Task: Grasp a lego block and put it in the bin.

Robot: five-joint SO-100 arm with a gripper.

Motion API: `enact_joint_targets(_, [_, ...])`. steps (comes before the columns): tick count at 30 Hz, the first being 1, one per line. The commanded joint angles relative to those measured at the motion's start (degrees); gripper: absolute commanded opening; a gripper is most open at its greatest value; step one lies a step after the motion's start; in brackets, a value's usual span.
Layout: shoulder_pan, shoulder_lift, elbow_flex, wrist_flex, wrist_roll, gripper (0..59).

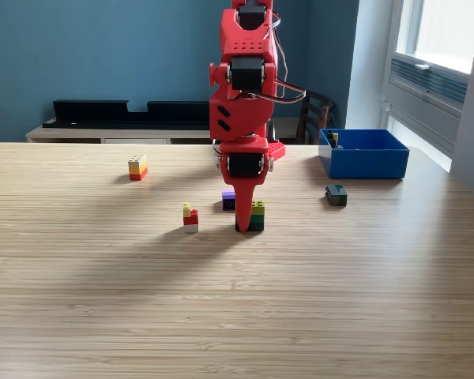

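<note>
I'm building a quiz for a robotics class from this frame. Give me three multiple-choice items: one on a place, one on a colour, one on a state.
1. Where is the bin in the exterior view?
A. far right
B. near left
C. centre front

2. What colour is the top layer of the block at the gripper?
A. white
B. green
C. orange

3. How does the arm stand?
A. folded flat on the table
B. reaching into the bin
C. pointing down, tip at table level

Key: 1 A, the bin sits at the right rear. 2 B, green tops darker layers. 3 C, the tip is down beside the block.

five lego stacks, one blue bin, one red arm
</note>
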Motion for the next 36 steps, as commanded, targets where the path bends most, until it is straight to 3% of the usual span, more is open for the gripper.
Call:
enact_joint_targets(1, [-1.23,0.53,0.44,0.70,-0.62,0.1])
enact_joint_targets(4, [-1.14,1.05,-0.35,4.48,-1.05,0.1])
enact_joint_targets(8, [-0.79,1.23,-8.35,14.33,-0.97,0.1])
enact_joint_targets(11, [-0.97,3.87,-11.16,18.02,-1.49,0.1])
enact_joint_targets(17, [-5.54,15.47,-9.40,21.97,-2.64,0.1])
enact_joint_targets(25, [-23.29,29.00,-1.32,23.99,-0.53,0.1])
enact_joint_targets(36, [-53.09,34.10,2.81,25.22,2.55,0.1])
